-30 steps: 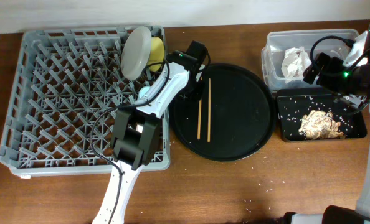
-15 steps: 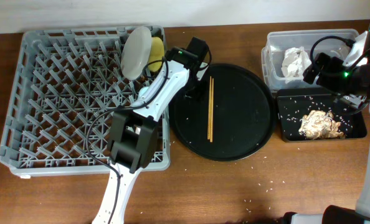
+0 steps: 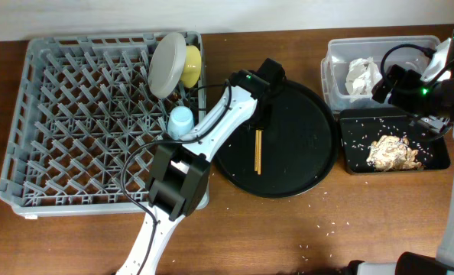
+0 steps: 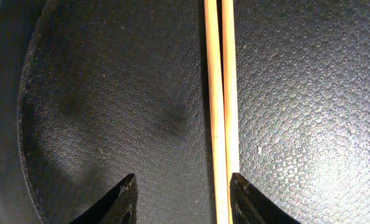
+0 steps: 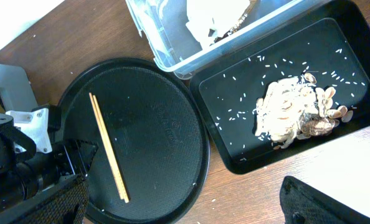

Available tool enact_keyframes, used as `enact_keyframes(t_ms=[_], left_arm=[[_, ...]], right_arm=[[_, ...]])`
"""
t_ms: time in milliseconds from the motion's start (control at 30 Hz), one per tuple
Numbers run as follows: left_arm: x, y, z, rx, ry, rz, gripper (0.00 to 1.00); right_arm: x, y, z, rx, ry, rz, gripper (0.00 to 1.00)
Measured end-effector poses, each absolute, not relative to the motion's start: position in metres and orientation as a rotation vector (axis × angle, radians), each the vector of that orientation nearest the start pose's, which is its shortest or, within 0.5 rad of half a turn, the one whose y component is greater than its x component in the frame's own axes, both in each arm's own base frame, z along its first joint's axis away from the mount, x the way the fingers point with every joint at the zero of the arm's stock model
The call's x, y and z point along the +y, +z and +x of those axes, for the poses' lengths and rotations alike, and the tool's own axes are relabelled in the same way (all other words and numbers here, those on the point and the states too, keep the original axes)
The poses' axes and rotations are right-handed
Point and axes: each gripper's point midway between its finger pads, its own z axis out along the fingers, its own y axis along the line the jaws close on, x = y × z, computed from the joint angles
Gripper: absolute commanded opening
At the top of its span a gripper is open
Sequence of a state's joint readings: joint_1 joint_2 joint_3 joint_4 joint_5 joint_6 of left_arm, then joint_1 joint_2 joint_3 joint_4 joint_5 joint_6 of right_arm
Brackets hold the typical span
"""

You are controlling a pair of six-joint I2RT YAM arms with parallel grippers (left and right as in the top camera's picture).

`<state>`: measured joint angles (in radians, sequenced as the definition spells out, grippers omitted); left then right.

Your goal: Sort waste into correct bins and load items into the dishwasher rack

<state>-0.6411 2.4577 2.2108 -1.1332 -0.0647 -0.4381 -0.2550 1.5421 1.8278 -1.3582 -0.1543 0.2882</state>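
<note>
Okay, left gripper (image 4: 184,202) sits low over the round black tray (image 3: 303,153) mid-table, jaws apart, nothing gripped. Chopsticks (image 4: 221,93) lie flat side by side on that tray, between the fingertips and close to one of them. Dishwasher rack (image 3: 74,122) fills the table's left end: light blue cup (image 3: 181,120) near its right edge, plate (image 3: 167,53) on edge at its far right corner, yellow bowl (image 3: 190,65) touching the plate. Right gripper (image 5: 185,205) is spread wide and empty over the table's far right corner. Clear tub (image 3: 330,76) there holds the napkin (image 3: 362,74). Black bin tray (image 3: 433,162) just in front of it holds the food scraps (image 3: 394,151) plus loose grains.
</note>
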Motion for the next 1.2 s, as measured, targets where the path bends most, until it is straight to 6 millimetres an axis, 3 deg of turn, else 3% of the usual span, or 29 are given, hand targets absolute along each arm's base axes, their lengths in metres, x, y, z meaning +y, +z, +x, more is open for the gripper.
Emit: enact_keyframes(t_ms=[167, 200, 300, 767, 867, 1000, 1100, 1200], left_arm=[[-0.304, 0.037, 0.426, 2.931, -0.064, 0.281, 0.49], [-0.304, 0.035, 0.426, 2.935, -0.061, 0.282, 0.54], [-0.303, 0.025, 0.425, 2.953, -0.047, 0.275, 0.55], [-0.310, 0.008, 0.425, 2.964, -0.051, 0.289, 0.55], [-0.320, 0.014, 0.430, 2.960, -0.114, 0.319, 0.55], [-0.336, 0.061, 0.448, 2.856, -0.195, 0.402, 0.55], [-0.321, 0.059, 0.443, 2.897, -0.132, 0.400, 0.55], [-0.293, 0.056, 0.446, 2.932, -0.019, 0.360, 0.55]], right_arm=[[-0.062, 0.290, 0.343, 2.555, 0.215, 0.658, 0.98], [-0.062, 0.290, 0.343, 2.555, 0.215, 0.658, 0.99], [-0.062, 0.290, 0.343, 2.555, 0.215, 0.658, 0.99], [-0.062, 0.290, 0.343, 2.555, 0.215, 0.658, 0.98], [-0.062, 0.290, 0.343, 2.555, 0.215, 0.659, 0.99], [-0.062, 0.290, 0.343, 2.555, 0.215, 0.658, 0.99], [-0.062, 0.290, 0.343, 2.555, 0.215, 0.658, 0.98], [-0.062, 0.290, 0.343, 2.555, 0.215, 0.658, 0.99]])
